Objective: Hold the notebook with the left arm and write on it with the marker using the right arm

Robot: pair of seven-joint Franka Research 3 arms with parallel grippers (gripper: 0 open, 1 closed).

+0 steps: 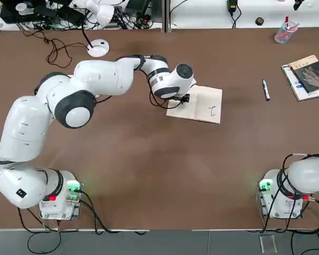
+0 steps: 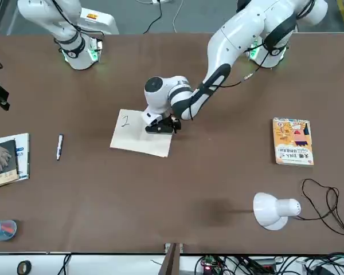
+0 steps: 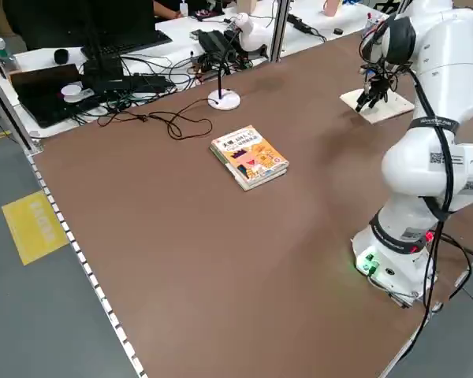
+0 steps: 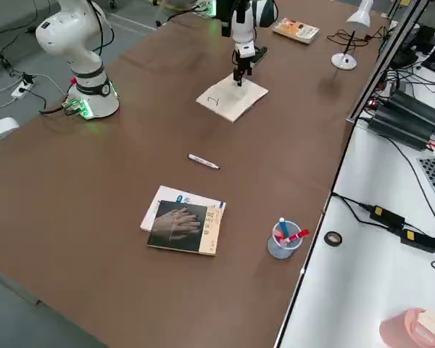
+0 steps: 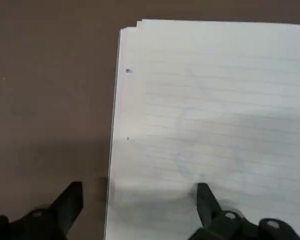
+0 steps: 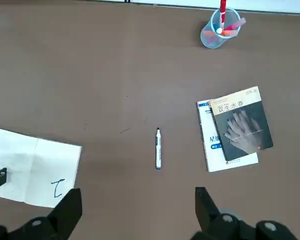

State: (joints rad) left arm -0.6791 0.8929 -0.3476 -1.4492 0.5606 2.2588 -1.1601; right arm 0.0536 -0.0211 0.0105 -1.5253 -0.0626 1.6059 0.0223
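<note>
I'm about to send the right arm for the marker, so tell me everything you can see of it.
The marker is a short, slim pen with a white barrel and dark ends, apparently capped. It lies flat on the bare brown table, alone and untouched, between the notebook and the stacked books. The right end effector hangs open well above it, empty; the left end effector is down at the notebook's edge.
</note>
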